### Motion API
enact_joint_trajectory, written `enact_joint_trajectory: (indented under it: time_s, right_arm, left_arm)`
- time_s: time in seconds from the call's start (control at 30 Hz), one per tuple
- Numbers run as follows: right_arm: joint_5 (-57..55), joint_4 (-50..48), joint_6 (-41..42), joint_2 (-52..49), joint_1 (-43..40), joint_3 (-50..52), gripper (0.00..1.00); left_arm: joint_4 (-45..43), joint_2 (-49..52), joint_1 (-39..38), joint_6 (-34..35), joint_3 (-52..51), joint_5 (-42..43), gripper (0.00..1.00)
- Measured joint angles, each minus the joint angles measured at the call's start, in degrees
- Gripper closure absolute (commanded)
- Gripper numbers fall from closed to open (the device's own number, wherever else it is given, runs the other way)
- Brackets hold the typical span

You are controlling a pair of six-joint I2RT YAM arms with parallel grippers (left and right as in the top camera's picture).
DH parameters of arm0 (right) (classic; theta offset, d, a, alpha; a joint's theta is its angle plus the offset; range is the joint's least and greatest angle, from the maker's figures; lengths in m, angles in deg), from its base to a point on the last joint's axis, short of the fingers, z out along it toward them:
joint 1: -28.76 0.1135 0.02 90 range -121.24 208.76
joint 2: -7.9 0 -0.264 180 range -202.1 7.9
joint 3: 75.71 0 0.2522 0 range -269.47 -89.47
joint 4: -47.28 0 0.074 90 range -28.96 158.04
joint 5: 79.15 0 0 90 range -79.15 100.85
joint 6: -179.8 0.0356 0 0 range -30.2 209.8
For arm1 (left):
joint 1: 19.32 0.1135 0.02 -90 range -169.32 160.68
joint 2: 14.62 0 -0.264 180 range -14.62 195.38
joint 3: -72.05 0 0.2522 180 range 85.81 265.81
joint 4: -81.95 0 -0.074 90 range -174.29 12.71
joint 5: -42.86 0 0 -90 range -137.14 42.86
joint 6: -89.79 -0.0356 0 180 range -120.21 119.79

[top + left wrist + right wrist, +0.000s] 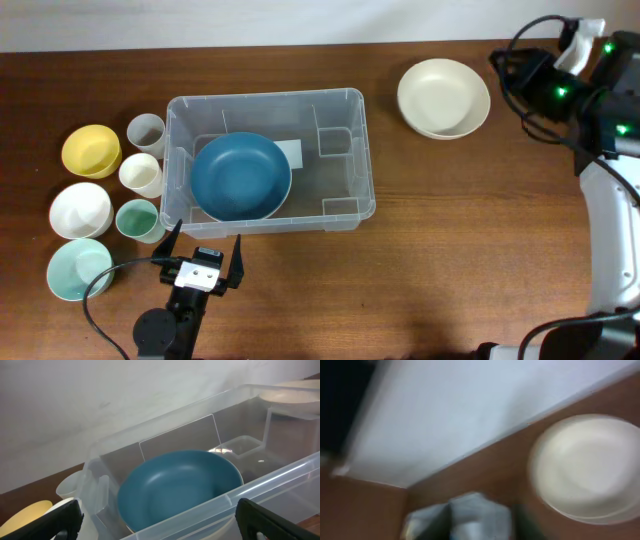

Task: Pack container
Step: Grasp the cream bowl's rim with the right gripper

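Note:
The clear plastic container (366,150) stands mid-table with a blue bowl (240,177) inside at its left end and a white label under it. My left gripper (205,250) is open and empty, just in front of the container's near wall. In the left wrist view its black fingers (160,515) flank the near rim (280,477), with the blue bowl (180,485) beyond. My right gripper (578,42) is at the far right, beyond a cream bowl (443,97). The right wrist view is blurred; its dark fingers (465,517) look partly open and empty, with the cream bowl (590,467) ahead to the right.
Left of the container are a yellow bowl (91,150), a grey cup (146,133), a cream cup (141,174), a white bowl (80,209), a green cup (138,220) and a mint bowl (78,268). The table's far edge meets a white wall.

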Motion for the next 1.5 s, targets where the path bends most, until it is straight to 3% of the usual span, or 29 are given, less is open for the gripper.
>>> enact_joint_trajectory:
  time_s: [0.17, 0.53, 1.23, 1.33, 1.43, 1.5]
  right_arm:
    - [-13.9, 3.0, 0.0, -7.8, 0.9, 0.0, 0.22]
    - [-18.4, -1.8, 1.6, -27.5, 2.8, 0.0, 0.2]
    - [-19.9, -6.1, 3.0, -32.3, 4.4, 0.0, 0.2]
    - [-20.0, -6.2, 3.0, -32.6, 4.7, 0.0, 0.26]
    - [-20.3, -6.2, 3.1, -32.6, 4.7, 0.0, 0.43]
    - [-20.6, -6.2, 3.2, -32.6, 4.7, 0.0, 0.48]
  left_arm:
    - [0.0, 0.0, 0.0, 0.0, 0.0, 0.0, 0.0]
    - [0.0, 0.0, 0.0, 0.0, 0.0, 0.0, 0.0]
    - [0.0, 0.0, 0.0, 0.0, 0.0, 0.0, 0.0]
    - [0.0, 0.0, 0.0, 0.0, 0.0, 0.0, 0.0]
    - [0.0, 0.0, 0.0, 0.0, 0.0, 0.0, 0.0]
    - [0.0, 0.0, 0.0, 0.0, 0.0, 0.0, 0.0]
